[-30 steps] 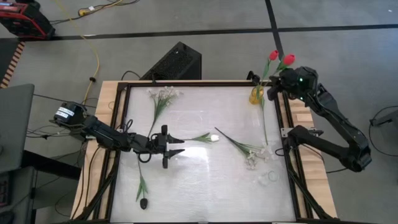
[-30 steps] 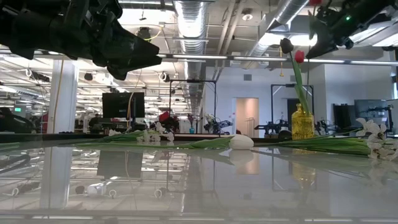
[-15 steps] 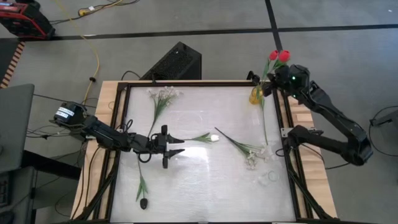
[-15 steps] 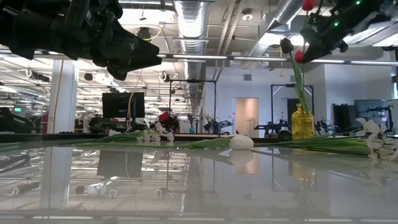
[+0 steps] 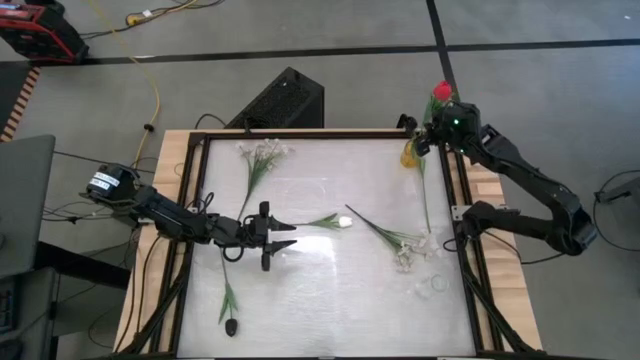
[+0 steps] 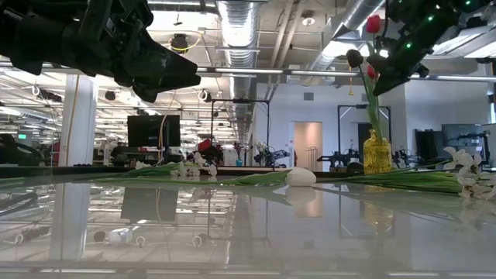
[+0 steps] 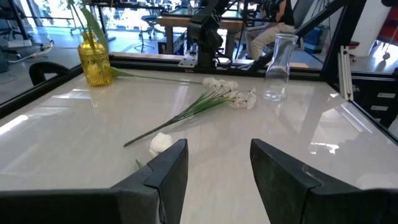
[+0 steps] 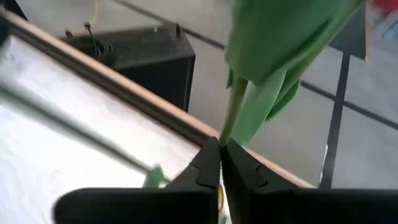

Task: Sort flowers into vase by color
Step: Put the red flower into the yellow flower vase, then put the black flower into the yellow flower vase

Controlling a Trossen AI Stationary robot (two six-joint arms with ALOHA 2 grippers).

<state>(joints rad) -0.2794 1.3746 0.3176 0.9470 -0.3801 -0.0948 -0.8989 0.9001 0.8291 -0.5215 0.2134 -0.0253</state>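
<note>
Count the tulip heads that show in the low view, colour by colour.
red tulips: 2
dark tulip: 1
white tulip: 1
Total: 4

Right gripper [image 5: 432, 133] (above yellow vase [image 5: 411, 153])

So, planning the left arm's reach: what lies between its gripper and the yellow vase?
In the left wrist view, the white tulip, right before the fingers; beyond it, the stem of the white flower spray, then bare table to the vase.
</note>
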